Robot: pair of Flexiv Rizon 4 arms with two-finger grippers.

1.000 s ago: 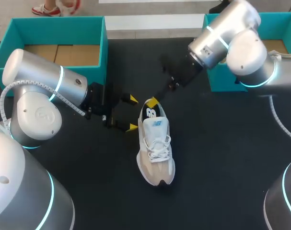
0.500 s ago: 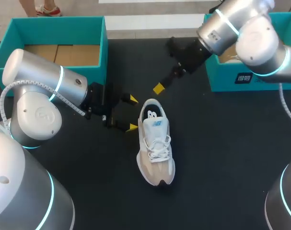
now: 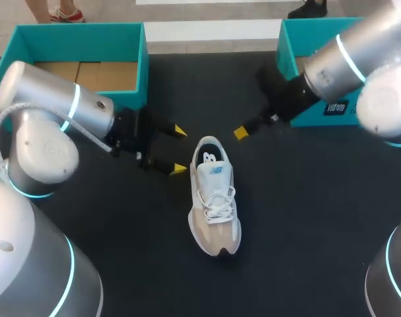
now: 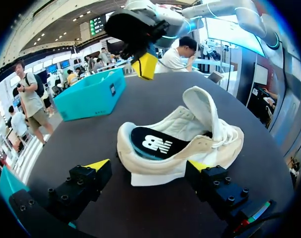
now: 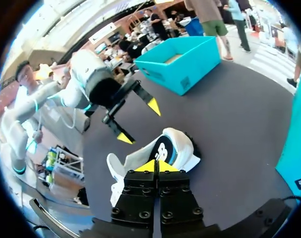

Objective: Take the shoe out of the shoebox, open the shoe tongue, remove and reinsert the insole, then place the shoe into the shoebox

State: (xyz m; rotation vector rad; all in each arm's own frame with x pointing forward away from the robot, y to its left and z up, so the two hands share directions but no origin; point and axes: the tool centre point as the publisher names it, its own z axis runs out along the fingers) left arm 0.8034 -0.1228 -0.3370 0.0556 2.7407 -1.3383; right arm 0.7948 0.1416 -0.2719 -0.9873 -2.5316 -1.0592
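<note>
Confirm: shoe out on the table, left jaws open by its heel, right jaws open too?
Wrong on the right jaws: they are shut, yellow tips together with nothing between, as the right wrist view shows. The rest stands: the shoe sits out on the table, left jaws open by its heel.

I see bare table (image 3: 306,211) along the shoe's (image 3: 215,205) right flank and past its toe, so a gripper could pass freely there. The heel end is tighter: my left gripper (image 3: 180,150) sits just beside it, fingers spread, and my right gripper (image 3: 240,133), fingers together, hangs near its other side. The left teal box (image 3: 145,66) and right teal box (image 3: 284,39) wall the far corners, with an open lane between them.
</note>
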